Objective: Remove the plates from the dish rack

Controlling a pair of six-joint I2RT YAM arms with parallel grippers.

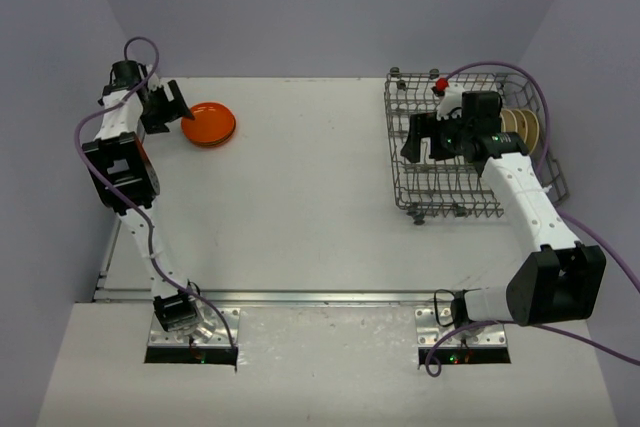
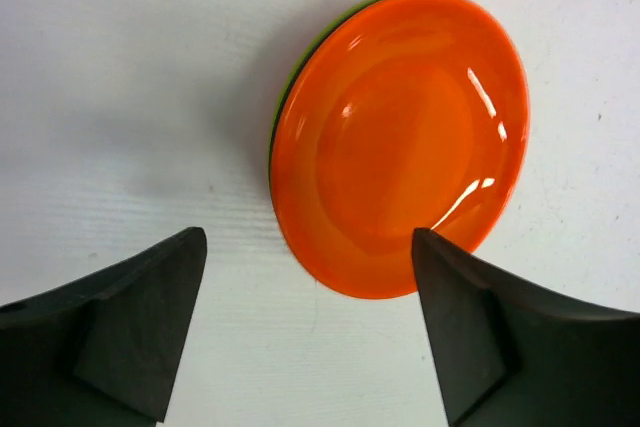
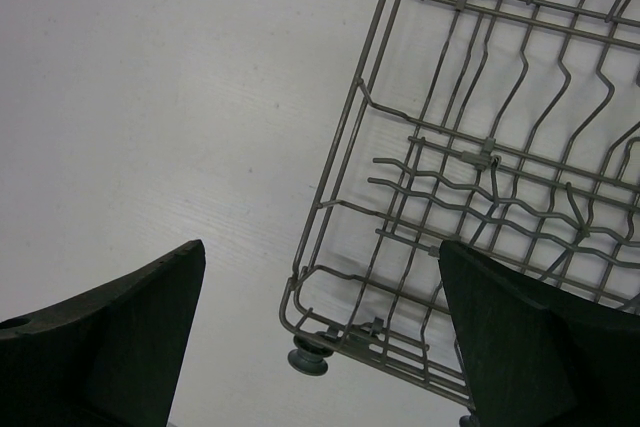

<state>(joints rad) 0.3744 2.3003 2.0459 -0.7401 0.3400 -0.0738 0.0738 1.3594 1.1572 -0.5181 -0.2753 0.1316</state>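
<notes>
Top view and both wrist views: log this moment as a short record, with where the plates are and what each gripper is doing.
Orange plate: flat on the table, far left, stacked on a lime green plate
Beige plates: on edge in the dish rack, right side, partly hidden by the right arm
Left gripper: open, at the orange plate's edge, holding nothing
Right gripper: open, above the dish rack's left rim, empty
Left to unload: the beige plates

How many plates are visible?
5 at least: orange plate on the table, lime green plate beneath it, three tan plates in the dish rack; the right arm may hide more.
</notes>
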